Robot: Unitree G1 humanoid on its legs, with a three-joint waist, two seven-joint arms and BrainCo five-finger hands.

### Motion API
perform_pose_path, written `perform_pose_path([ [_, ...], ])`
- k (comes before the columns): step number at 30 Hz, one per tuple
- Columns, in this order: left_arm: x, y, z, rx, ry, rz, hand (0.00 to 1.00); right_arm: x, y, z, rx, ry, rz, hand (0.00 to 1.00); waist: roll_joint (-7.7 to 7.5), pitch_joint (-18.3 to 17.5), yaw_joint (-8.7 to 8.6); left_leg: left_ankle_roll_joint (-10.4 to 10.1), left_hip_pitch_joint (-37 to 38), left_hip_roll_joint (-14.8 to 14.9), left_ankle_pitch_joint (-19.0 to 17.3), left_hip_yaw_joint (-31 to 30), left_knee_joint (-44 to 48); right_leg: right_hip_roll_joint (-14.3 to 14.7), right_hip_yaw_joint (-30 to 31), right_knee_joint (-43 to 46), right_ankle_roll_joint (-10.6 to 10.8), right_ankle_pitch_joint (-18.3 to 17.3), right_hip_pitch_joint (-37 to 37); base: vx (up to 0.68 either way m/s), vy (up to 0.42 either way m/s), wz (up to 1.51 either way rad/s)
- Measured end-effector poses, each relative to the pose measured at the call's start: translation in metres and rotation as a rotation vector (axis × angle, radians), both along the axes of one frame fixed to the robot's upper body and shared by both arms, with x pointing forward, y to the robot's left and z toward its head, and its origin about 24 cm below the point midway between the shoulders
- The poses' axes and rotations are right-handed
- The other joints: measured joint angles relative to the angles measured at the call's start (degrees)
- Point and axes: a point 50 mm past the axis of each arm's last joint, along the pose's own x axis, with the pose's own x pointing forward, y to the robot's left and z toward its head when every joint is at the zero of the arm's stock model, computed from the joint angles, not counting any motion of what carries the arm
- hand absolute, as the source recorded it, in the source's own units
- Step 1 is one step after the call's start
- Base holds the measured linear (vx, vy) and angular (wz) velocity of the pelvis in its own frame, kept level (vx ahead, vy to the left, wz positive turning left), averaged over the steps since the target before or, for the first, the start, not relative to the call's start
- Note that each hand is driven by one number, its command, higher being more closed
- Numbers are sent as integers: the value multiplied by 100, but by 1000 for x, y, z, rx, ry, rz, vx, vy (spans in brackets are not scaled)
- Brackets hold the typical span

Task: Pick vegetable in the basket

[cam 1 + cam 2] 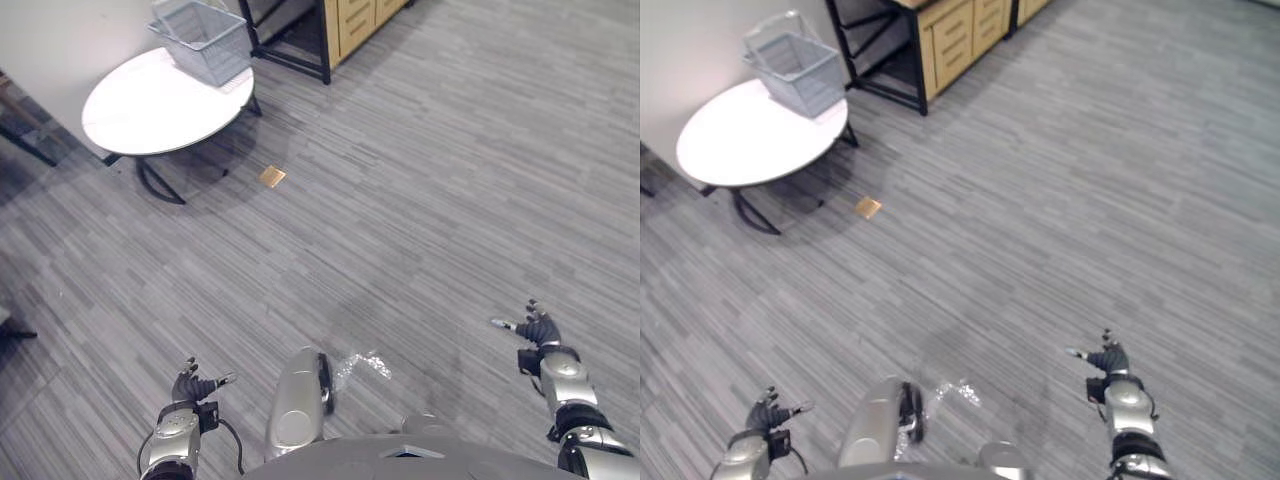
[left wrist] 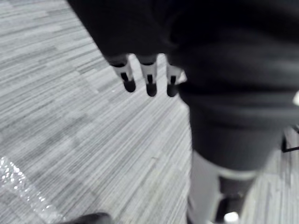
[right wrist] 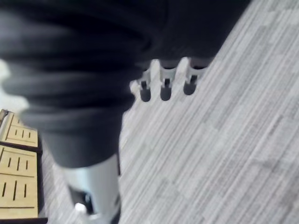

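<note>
Basket (image 1: 205, 40) first: a grey mesh one, it stands at the far edge of the white oval tabletop (image 1: 140, 110), at the end nearest the wooden cabinet (image 1: 355, 20). From here we cannot tell whether any vegetable lies in it. The tabletop is well apart from us across the grey floor (image 1: 420, 200), out of reach by our judgement, which is likely why both arms hang low at our sides rather than stretch forward. Our left hand (image 1: 196, 385) has its fingers (image 2: 148, 85) loosely extended with the thumb apart, and it holds and touches nothing. Our right hand (image 1: 537, 328) is the same, its fingers (image 3: 164, 88) relaxed above the floor. A small tan square (image 1: 272, 176) lies on the floor just off the tabletop's near edge, and a crinkled clear plastic scrap (image 1: 362, 365) lies between our hands. The pick has not begun; we judge that closing the gap to the tabletop comes first.
</note>
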Motion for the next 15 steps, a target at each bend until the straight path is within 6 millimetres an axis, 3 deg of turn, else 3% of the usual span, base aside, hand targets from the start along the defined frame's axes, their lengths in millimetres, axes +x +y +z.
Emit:
perform_pose_path([
  [1, 10, -2, 3, -7, -33, 8, 0, 0, 4, -4, 23, 10, 4, 0, -149, 36, -4, 233, -19, -123, -283, 51, 366, -196, 46, 433, 396, 267, -115, 522, 266, 5],
  [2, 12, -3, 3, -12, -41, 10, 0, -2, 5, -6, 30, 21, 1, 0, -191, 49, -29, 282, 7, -149, -459, 87, 568, -210, 115, 674, 458, 449, -131, 834, 390, 3],
  [3, 10, -6, 1, -21, -39, 10, 0, -5, 9, -11, 43, 31, 0, 0, -266, 47, -16, 331, 325, -199, -902, 125, 868, -160, 184, 1436, 647, 1165, -239, 722, 316, -8],
  [5, 2, -4, 0, -14, -25, 14, 0, -8, 16, -16, 65, 35, 2, 0, -302, 29, -28, 334, 935, -281, -1259, 94, 700, -43, 274, 2453, 1338, 2331, -470, 745, 299, 0],
  [6, 4, -1, 4, 2, -43, 6, 0, -12, 22, -22, 82, 41, 4, 0, -338, 13, -98, 308, 1485, -425, -1562, -74, 411, 153, 299, 3976, 1436, 2575, -1036, 611, 206, 35],
  [7, 7, -1, 6, 3, -57, -1, 0, -15, 24, -25, 89, 49, 4, 0, -362, 6, -142, 332, 1789, -517, -1687, -205, 255, 256, 252, 4809, 1401, 2486, -1436, 556, 116, 48],
  [9, 8, -4, 5, 0, -54, -16, 0, -19, 28, -28, 96, 57, 6, 0, -287, 23, -280, 344, 2383, -607, -1815, -484, -108, 382, -18, 5648, 1346, 2025, -1973, 479, 18, 66],
  [10, 9, -7, 4, -3, -49, -32, 0, -27, 29, -31, 85, 75, 14, 0, -162, 38, -384, 325, 2853, -604, -1909, -802, -394, 452, -321, 5851, 1092, 1655, -2407, 569, -63, 114],
  [11, 14, -9, 5, -3, -59, -50, 0, -37, 28, -32, 67, 93, 19, 0, -61, 7, -507, 282, 3225, -537, -2008, -1098, -602, 444, -557, 5705, 729, 1278, -2881, 706, -135, 117],
  [12, 16, -9, 6, -2, -65, -52, 0, -40, 27, -32, 61, 92, 19, 0, -30, -11, -568, 264, 3359, -484, -2080, -1225, -642, 445, -590, 5492, 619, 1106, -3117, 742, -208, 139],
  [13, 20, -8, 8, 2, -78, -55, 0, -40, 26, -26, 37, 74, 25, 0, 22, -10, -689, 163, 3569, -361, -2223, -1536, -640, 429, -538, 4806, 570, 904, -3517, 639, -225, 145],
  [15, 25, -8, 10, 5, -92, -57, 0, -31, 23, -12, -23, 12, 40, 0, 68, -31, -758, -16, 3806, -80, -2435, -1895, -639, 413, -381, 2899, 587, 1007, -3876, 671, -321, 133],
])
